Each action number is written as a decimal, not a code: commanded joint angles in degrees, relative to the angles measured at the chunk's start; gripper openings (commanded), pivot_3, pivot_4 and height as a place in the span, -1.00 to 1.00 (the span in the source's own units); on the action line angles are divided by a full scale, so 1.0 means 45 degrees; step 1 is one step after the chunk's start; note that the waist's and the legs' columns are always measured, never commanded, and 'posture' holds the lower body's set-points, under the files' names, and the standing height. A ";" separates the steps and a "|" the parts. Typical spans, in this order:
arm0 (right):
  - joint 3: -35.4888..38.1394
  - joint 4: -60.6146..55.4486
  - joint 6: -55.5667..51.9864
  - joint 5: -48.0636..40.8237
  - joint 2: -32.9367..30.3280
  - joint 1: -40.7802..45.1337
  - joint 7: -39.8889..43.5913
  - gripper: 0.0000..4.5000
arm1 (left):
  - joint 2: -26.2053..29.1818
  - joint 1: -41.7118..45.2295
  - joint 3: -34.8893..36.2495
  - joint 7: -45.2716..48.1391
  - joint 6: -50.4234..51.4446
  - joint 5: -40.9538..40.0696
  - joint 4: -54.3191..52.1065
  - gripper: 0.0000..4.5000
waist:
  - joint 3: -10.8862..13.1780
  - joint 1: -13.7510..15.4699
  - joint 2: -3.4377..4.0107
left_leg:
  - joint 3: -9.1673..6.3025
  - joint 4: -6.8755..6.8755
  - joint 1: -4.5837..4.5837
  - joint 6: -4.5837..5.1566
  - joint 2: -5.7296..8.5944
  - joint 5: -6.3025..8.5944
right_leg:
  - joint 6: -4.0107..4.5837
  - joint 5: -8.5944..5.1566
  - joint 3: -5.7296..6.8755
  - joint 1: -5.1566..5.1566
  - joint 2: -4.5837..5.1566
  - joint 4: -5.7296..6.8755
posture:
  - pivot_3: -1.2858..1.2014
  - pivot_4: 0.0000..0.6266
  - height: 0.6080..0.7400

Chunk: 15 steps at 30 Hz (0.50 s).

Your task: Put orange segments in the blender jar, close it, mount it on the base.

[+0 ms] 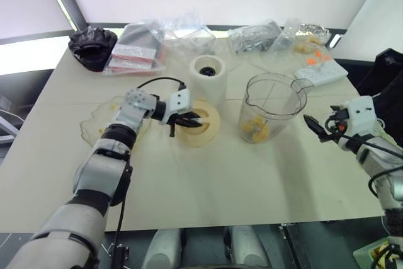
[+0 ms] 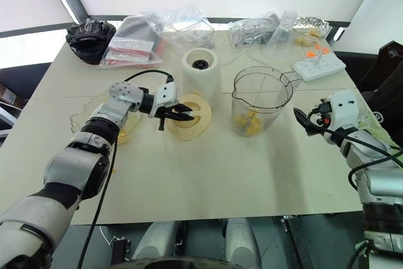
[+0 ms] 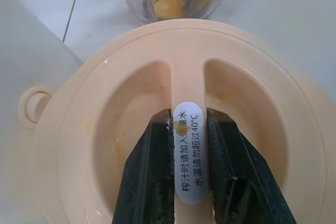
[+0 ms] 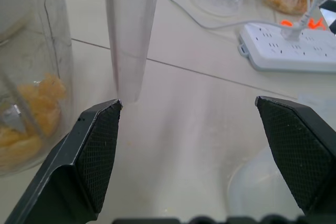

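The left gripper (image 1: 192, 120), its two black fingers (image 3: 152, 177) clamped on the raised centre rib of the flat round cream lid (image 1: 203, 125), holds that lid just at 6 o'clock from the white rounded cylindrical base (image 1: 208, 77), whose dark socket faces up. The rib carries a white oval label with printed characters. The right gripper (image 1: 313, 123) hangs with its jaws spread wide and empty, just at 3 o'clock from the tall clear plastic blender jar (image 1: 272, 106), its fingers pointing toward the jar's side handle (image 4: 130, 35).

The jar stands upright on the pale table (image 1: 252, 181), at 4 o'clock from the base and apart from it, uncovered. The small yellow-orange orange segments (image 1: 255, 130) lie in its bottom. A white power strip (image 1: 321, 71) lies at 1 o'clock from the jar, near the table's far edge.
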State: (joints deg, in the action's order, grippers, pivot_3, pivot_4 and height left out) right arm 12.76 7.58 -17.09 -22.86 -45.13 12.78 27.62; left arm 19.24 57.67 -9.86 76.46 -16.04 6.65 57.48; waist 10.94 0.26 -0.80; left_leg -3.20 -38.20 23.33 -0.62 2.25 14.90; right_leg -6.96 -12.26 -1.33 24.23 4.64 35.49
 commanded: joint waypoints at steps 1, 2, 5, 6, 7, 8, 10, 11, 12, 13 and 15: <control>0.0195 0.0756 0.0855 0.0212 0.0203 0.0650 0.0808 0.90 | 0.0302 -0.0102 0.0220 0.0098 0.0380 -0.0557 -0.1163 -0.88 | 0.0000 -0.0006 0.0000 | -0.0003 0.0001 0.0000 0.0000 0.0000 0.0000 | 0.0000 0.0000 0.0001 0.0000 0.0000 0.0002 | 0.03 -0.52 1.00; 0.0146 0.1331 0.1210 0.0306 0.0252 0.0979 0.1163 0.90 | 0.0440 -0.0240 0.0223 0.0220 0.0584 -0.0677 -0.1558 -0.88 | 0.0000 -0.0009 0.0000 | -0.0008 0.0002 0.0000 0.0000 0.0000 0.0000 | 0.0000 0.0000 0.0002 0.0000 -0.0001 0.0004 | 0.03 -0.52 1.00; -0.0033 0.2344 0.2001 0.0644 0.0364 0.1543 0.1934 0.90 | 0.0787 -0.0615 0.0174 0.0306 0.0903 -0.0833 -0.2480 -0.88 | 0.0001 -0.0071 0.0005 | -0.0003 0.0002 0.0000 0.0000 0.0002 0.0000 | 0.0000 0.0001 0.0001 0.0000 0.0001 0.0004 | 0.03 -0.52 1.00; -0.0064 0.2514 0.2121 0.0677 0.0436 0.1667 0.2103 0.90 | 0.0895 -0.0730 0.0154 0.0285 0.0981 -0.0865 -0.2731 -0.88 | 0.0000 -0.0095 0.0008 | -0.0004 0.0002 -0.0001 0.0000 0.0002 0.0000 | 0.0000 0.0001 0.0001 0.0000 0.0001 0.0004 | 0.03 -0.52 1.00; -0.0078 0.2707 0.2212 0.0691 0.0514 0.1806 0.2267 0.90 | 0.1002 -0.0840 0.0140 0.0285 0.1093 -0.0926 -0.2991 -0.88 | 0.0000 -0.0125 0.0008 | -0.0005 0.0002 -0.0001 0.0000 0.0001 0.0000 | 0.0000 0.0001 0.0001 0.0000 0.0002 0.0004 | 0.03 -0.52 1.00; -0.0099 0.2913 0.2310 0.0712 0.0590 0.1945 0.2426 0.90 | 0.1101 -0.0931 0.0149 0.0270 0.1237 -0.0990 -0.3215 -0.88 | 0.0000 -0.0167 0.0008 | -0.0009 0.0003 -0.0001 -0.0001 0.0001 0.0000 | 0.0000 0.0001 0.0002 0.0000 0.0002 0.0005 | 0.03 -0.52 1.00; -0.0150 0.3279 0.2490 0.0840 0.0734 0.2202 0.2616 0.90 | 0.1286 -0.1058 0.0164 0.0251 0.1430 -0.1094 -0.3515 -0.88 | 0.0000 -0.0224 0.0008 | -0.0011 0.0003 -0.0001 -0.0001 0.0002 -0.0001 | 0.0001 0.0001 0.0002 0.0000 0.0002 0.0009 | 0.03 -0.52 1.00; -0.0196 0.3487 0.2602 0.0934 0.0827 0.2379 0.2710 0.90 | 0.1389 -0.1121 0.0177 0.0208 0.1514 -0.1131 -0.3663 -0.88 | 0.0000 -0.0228 0.0009 | -0.0011 0.0002 -0.0002 -0.0001 0.0001 -0.0001 | 0.0001 0.0001 0.0002 0.0000 0.0002 0.0011 | 0.03 -0.52 1.00; -0.0241 0.3695 0.2686 0.1011 0.0911 0.2554 0.2790 0.90 | 0.1467 -0.1178 0.0191 0.0163 0.1629 -0.1165 -0.3812 -0.88 | 0.0000 -0.0235 0.0008 | -0.0011 0.0002 -0.0002 -0.0002 0.0001 -0.0001 | 0.0001 0.0001 0.0001 0.0002 0.0003 0.0016 | 0.03 -0.52 1.00; -0.0290 0.3975 0.2798 0.1080 0.0981 0.2759 0.2912 0.90 | 0.1530 -0.1250 0.0189 0.0136 0.1745 -0.1195 -0.4007 -0.88 | 0.0001 -0.0260 0.0010 | -0.0010 0.0002 -0.0004 -0.0002 0.0002 -0.0001 | 0.0001 0.0001 0.0001 0.0002 0.0003 0.0020 | 0.03 -0.52 1.00; -0.0435 0.4455 0.3039 0.1247 0.1132 0.3134 0.3117 0.90 | 0.1668 -0.1391 0.0208 0.0090 0.1951 -0.1270 -0.4353 -0.88 | 0.0001 -0.0286 0.0012 | -0.0009 0.0002 -0.0011 -0.0003 0.0001 -0.0002 | 0.0002 0.0002 -0.0004 0.0007 0.0002 0.0030 | 0.03 -0.52 1.00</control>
State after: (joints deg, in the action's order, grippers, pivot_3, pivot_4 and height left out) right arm 10.40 26.91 -5.39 -17.85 -40.08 24.94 40.70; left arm 25.92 51.41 -9.96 77.23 -7.94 2.68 40.92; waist 10.95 -1.02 -0.74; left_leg -3.24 -38.19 23.28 -0.64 2.25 14.89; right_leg -6.95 -12.25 -1.35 24.27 4.65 35.65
